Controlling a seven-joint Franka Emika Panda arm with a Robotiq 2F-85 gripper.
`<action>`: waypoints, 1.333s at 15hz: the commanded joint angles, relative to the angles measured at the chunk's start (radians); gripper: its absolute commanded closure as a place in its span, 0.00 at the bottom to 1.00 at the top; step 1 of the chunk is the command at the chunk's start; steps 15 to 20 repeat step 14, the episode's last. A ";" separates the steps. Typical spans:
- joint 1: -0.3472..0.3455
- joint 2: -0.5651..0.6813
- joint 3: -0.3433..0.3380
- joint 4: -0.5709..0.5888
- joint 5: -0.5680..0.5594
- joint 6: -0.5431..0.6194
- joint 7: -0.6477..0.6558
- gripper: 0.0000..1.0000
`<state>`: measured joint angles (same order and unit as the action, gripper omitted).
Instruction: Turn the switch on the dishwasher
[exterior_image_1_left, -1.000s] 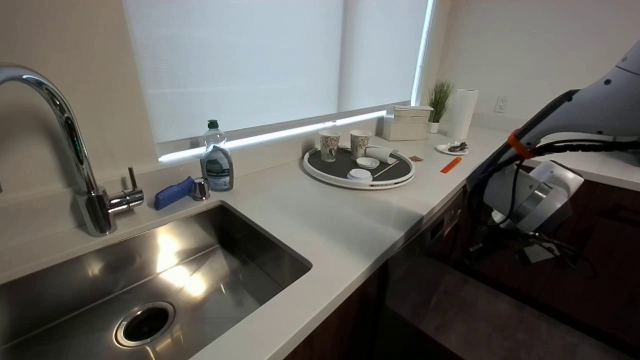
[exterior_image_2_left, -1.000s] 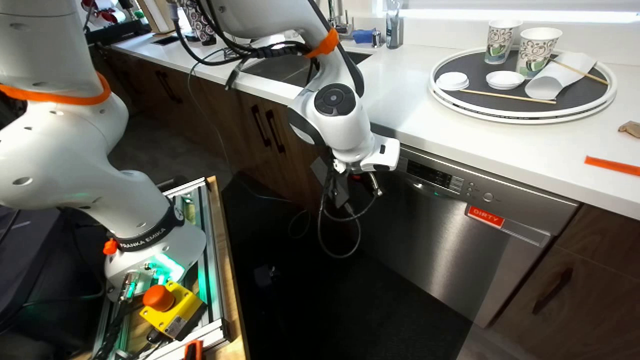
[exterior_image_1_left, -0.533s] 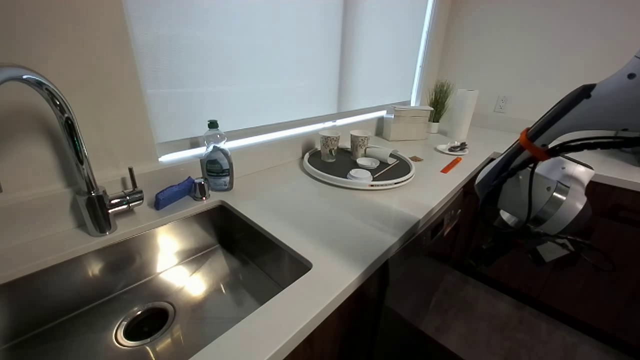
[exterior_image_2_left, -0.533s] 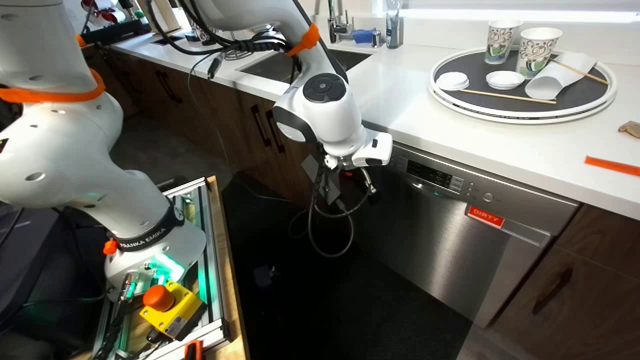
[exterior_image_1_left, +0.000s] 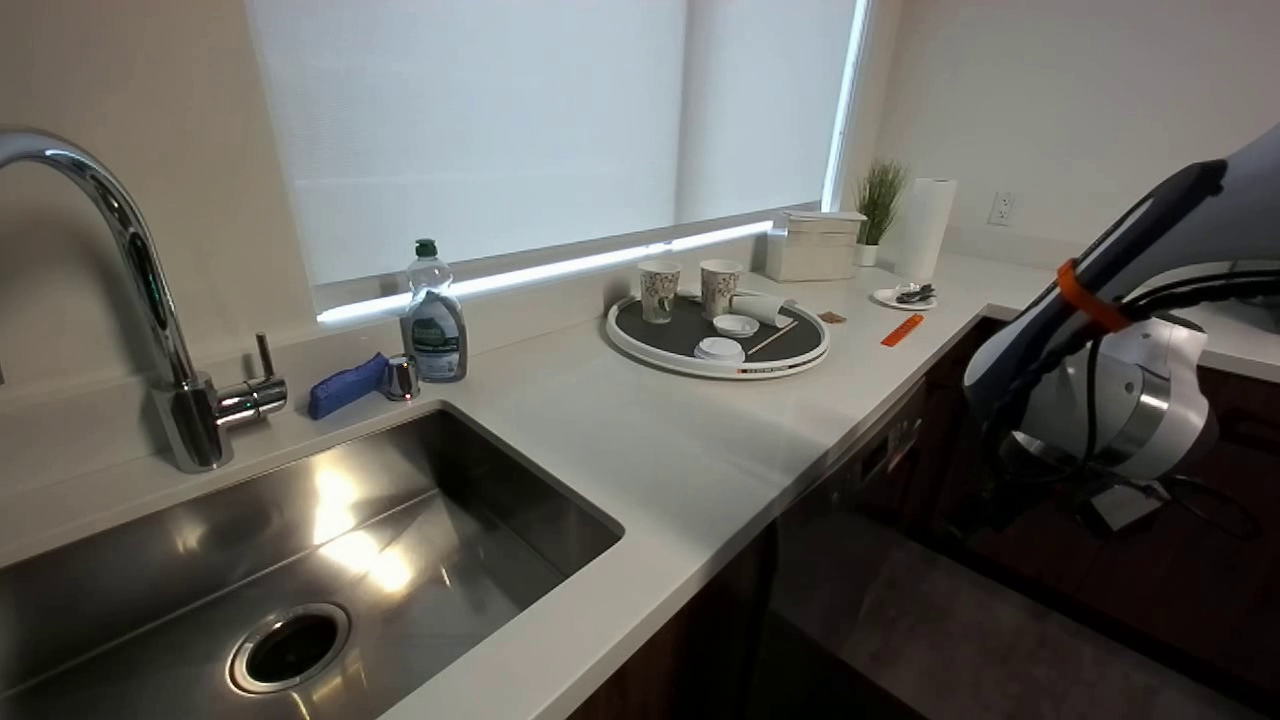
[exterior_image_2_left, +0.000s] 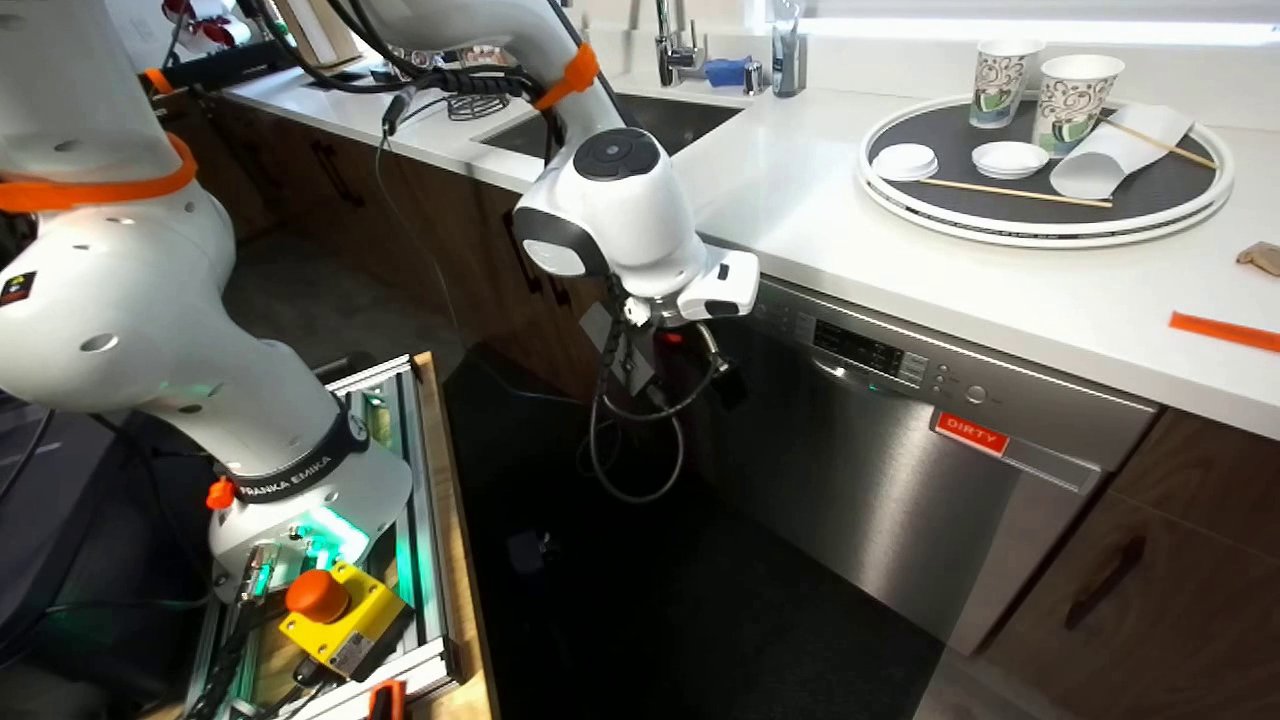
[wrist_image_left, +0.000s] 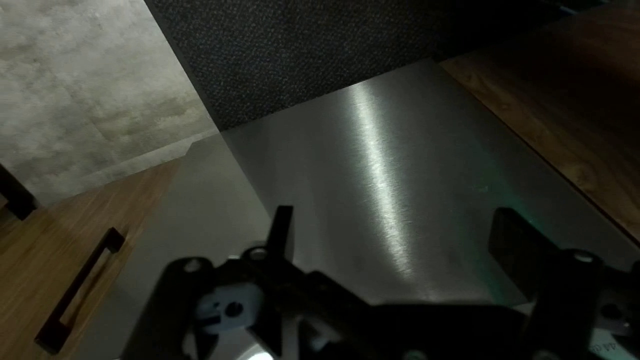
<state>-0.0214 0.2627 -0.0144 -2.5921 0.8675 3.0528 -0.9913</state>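
The dishwasher (exterior_image_2_left: 860, 490) has a flat brushed-metal front with a control strip along its top. That strip carries a dark display (exterior_image_2_left: 858, 344), small buttons (exterior_image_2_left: 912, 368) and a round button (exterior_image_2_left: 976, 394); which of these is the switch I cannot tell. In the wrist view my gripper (wrist_image_left: 392, 212) stands open, its dark fingers (wrist_image_left: 520, 245) wide apart with the dishwasher front (wrist_image_left: 325, 165) seen beyond them. The robot's hand (exterior_image_2_left: 720, 285) is just outside the strip's left end, below counter height. Its fingers are lost in shadow in both exterior views.
Above the dishwasher runs the white countertop (exterior_image_2_left: 800, 210), bearing a round tray (exterior_image_2_left: 1040, 240) with paper cups. A red DIRTY sign (exterior_image_2_left: 970, 432) hangs on the front. Cables (exterior_image_2_left: 640, 495) dangle under the hand. Wooden cabinets with dark handles (exterior_image_2_left: 1105, 580) flank the dishwasher.
The arm has drawn back from the dishwasher, shifting left in one exterior view and right in the other. More of the control strip's left end now shows. Objects on the counter stay put.
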 joint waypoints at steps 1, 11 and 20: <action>0.047 -0.068 -0.014 -0.068 -0.015 0.064 0.036 0.01; 0.047 -0.094 0.001 -0.072 0.005 0.117 0.011 0.00; 0.050 -0.101 0.001 -0.079 0.006 0.120 0.015 0.00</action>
